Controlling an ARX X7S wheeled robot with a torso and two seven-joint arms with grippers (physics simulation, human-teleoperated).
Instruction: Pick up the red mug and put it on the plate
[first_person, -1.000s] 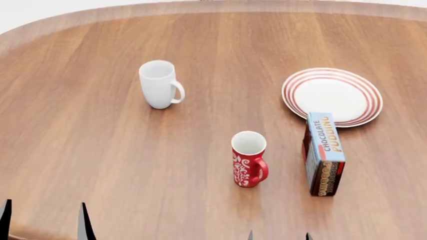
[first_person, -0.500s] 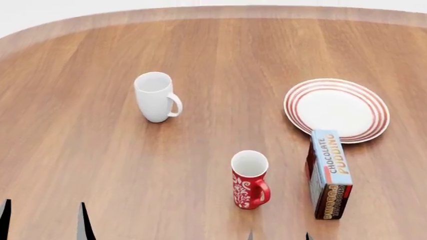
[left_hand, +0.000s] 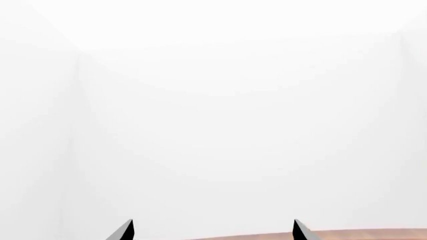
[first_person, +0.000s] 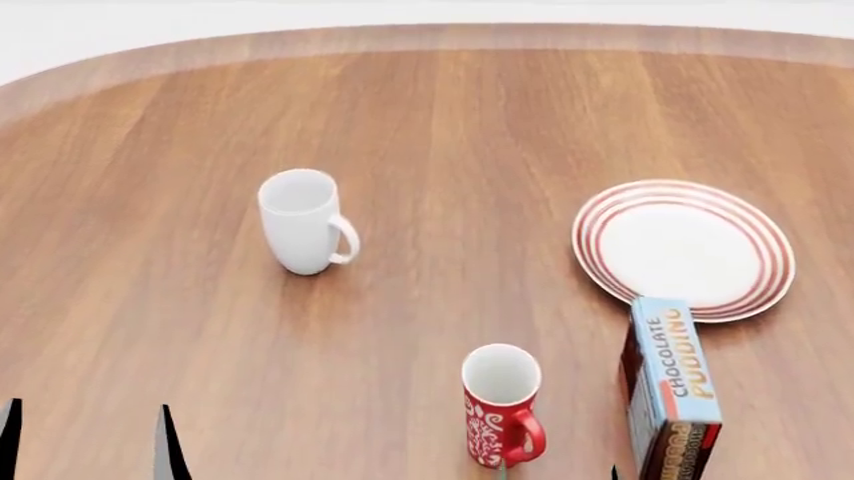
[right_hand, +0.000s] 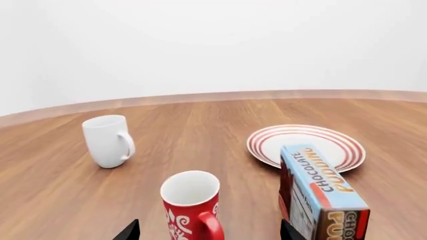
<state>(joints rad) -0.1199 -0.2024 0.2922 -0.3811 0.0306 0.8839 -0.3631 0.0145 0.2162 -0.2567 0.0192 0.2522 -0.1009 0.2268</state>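
The red mug stands upright on the table, near the robot's edge and a little right of centre, with its handle turned toward the robot and slightly right. It is touched by nothing. Just beside it on the right stands a chocolate pudding box, apart from it by a narrow strip of wood; the box's far end meets or overlaps the near rim of the plate, which lies farther back on the right.

The mug is judged to be stiff, glazed ceramic: moderately heavy for its size, smooth and rather slippery, and breakable if dropped or knocked over. Being tall and narrow, it would tip easily under a sideways push. A hold across the body below the rim is thought safest, or a pinch on the wall at the rim, away from the handle.

One red mug, one white mug, one plate and one box are counted.

The right gripper is seen only as two dark tips, set well apart, with the red mug just ahead of the gap and nothing held between the jaws. The left gripper likewise shows two separated tips and holds nothing, facing blank white with a sliver of table.
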